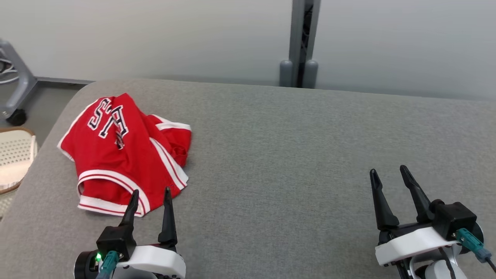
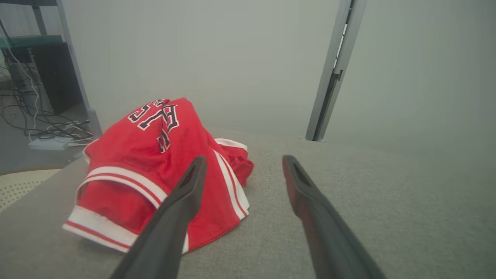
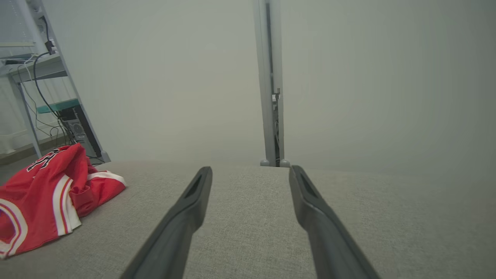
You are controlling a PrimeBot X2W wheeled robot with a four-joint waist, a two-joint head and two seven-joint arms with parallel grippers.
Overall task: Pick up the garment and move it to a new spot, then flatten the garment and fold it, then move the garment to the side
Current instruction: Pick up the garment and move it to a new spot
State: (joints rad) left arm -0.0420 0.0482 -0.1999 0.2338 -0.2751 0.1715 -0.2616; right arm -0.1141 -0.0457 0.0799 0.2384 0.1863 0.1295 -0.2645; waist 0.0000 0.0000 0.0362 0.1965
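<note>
Garment (image 1: 124, 155) lies crumpled by the far left corner of the grey padded surface (image 1: 290, 155); left gripper (image 1: 151, 190) poised at its near hem, fingers apart; right gripper (image 1: 387, 168) apart too, empty.

One red garment (image 1: 124, 155) lies on the left part of one grey counter (image 1: 290, 162). Two tools stand over the counter's near edge, the left tool (image 1: 151, 190) toward its left end and the right tool (image 1: 388, 168) toward its right end, each with two dark fingers. One grey post (image 1: 300, 42) rises behind the counter's far edge, and one pale perforated object (image 1: 13, 159) sits off its left end.
</note>
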